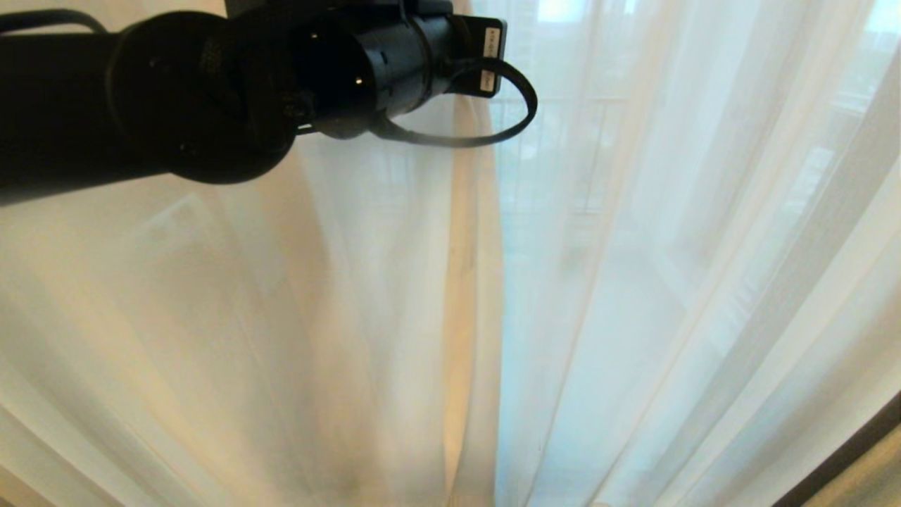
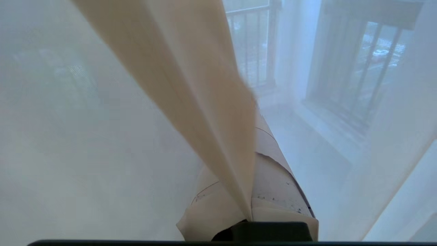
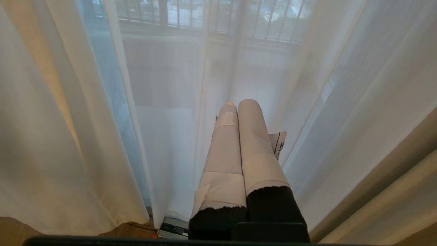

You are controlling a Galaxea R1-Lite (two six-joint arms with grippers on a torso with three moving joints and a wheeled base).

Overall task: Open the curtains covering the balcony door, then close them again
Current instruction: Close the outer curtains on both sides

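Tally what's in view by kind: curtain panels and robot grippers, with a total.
Curtain panels: 3, a cream panel on the left, a white sheer panel on the right and a thicker tan drape at the far right
Grippers: 2, left gripper shut on the cream panel's edge, right gripper shut and empty
Total: 5

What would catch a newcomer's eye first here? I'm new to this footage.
Cream and white sheer curtains fill the head view, their edges meeting at centre. The black left arm reaches in at upper left, and the left pincer is shut on a curtain fold. The right pincer, shut and empty, points at the sheer fabric.
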